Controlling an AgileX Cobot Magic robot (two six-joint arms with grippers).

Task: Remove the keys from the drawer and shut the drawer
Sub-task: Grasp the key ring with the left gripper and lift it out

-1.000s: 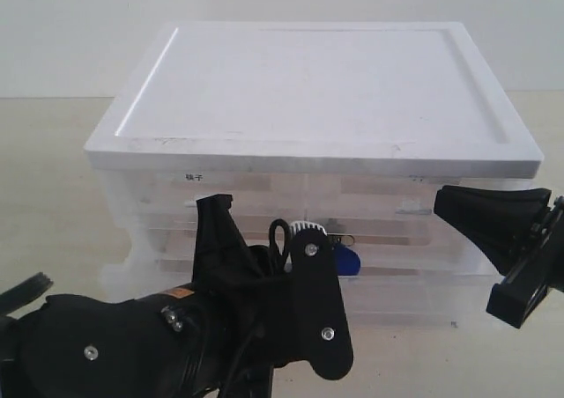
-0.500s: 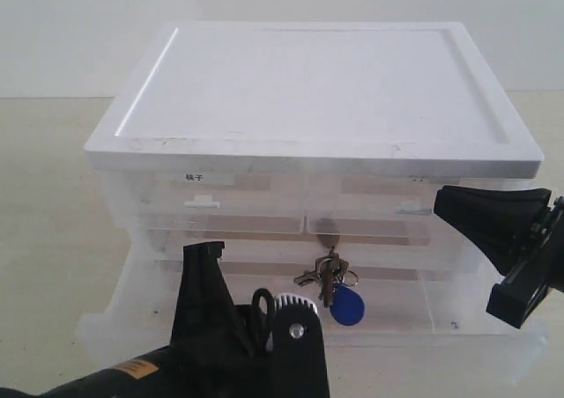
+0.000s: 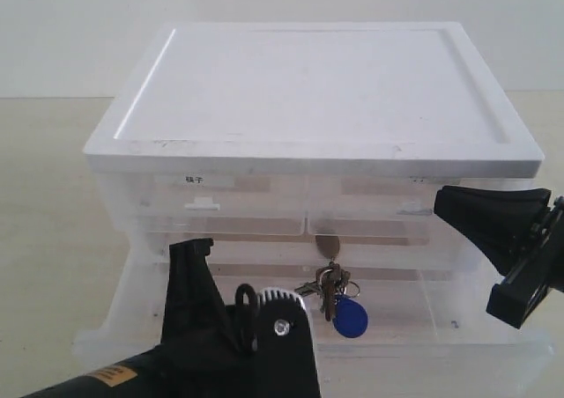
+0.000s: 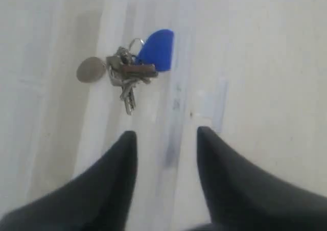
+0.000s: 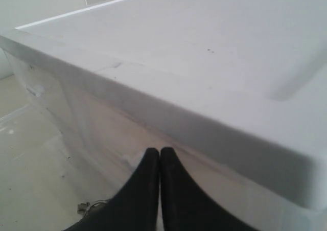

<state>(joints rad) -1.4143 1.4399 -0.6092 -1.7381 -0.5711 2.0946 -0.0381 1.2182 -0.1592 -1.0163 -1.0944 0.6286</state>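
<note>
Silver metal keys on a ring, with a blue plastic fob and an oval metal tag [image 3: 333,294] [image 4: 130,70], lie on the floor of the shallow translucent plastic drawer [image 3: 423,350] [image 4: 173,113]. This drawer is the bottom tier of the white-topped clear plastic cabinet [image 3: 317,81], and it stands pulled well out. The bunch sits about mid-width in the drawer, apart from its walls. The tag lies toward the drawer's back and the fob toward its front wall, so the long axis of the bunch runs roughly front to back.

The black left gripper [image 3: 233,283] [image 4: 167,135] hovers just outside the drawer's front wall, its jaws partly apart and holding nothing. From this claw the keys lie ahead, over the front wall and inside the drawer. The key blades point back toward the fingertips.

The black right gripper [image 3: 467,209] [image 5: 160,152] hangs off the drawer's right end, above it, with its fingers pressed together and nothing between them. The left claw is plainly the nearer one. Its reach likely needs to go forward over the front wall and then down onto the bunch, probably across its narrow middle.
</note>
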